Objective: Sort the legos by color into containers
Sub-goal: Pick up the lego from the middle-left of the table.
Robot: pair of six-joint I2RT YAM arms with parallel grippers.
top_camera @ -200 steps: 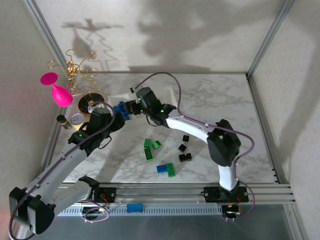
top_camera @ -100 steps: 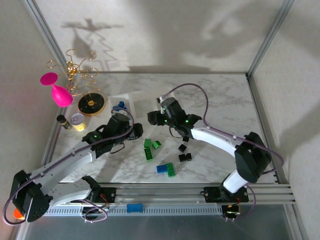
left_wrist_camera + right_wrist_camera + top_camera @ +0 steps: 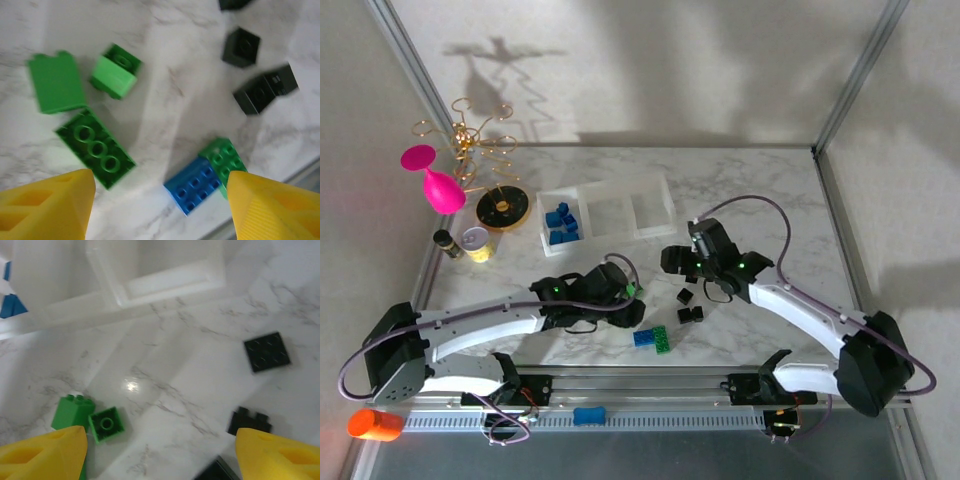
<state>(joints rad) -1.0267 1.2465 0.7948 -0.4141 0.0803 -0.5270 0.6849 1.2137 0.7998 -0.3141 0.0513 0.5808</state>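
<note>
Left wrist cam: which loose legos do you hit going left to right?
tall green brick → small light-green brick → blue brick → black cube. Left out because they overlap others: long green brick, green brick beside the blue, black pair.

Top view: left arm (image 3: 500, 318) hides most of the green legos (image 3: 638, 291), just a sliver and the one beside the blue brick show. Left wrist view is motion-blurred, studs smeared; one black cube (image 3: 235, 4) cut by top edge. Right wrist view: tray (image 3: 165, 285) cut by top edge, blue brick (image 3: 12, 307) by left edge, a black brick (image 3: 216, 471) by bottom edge, shape unclear.
</note>
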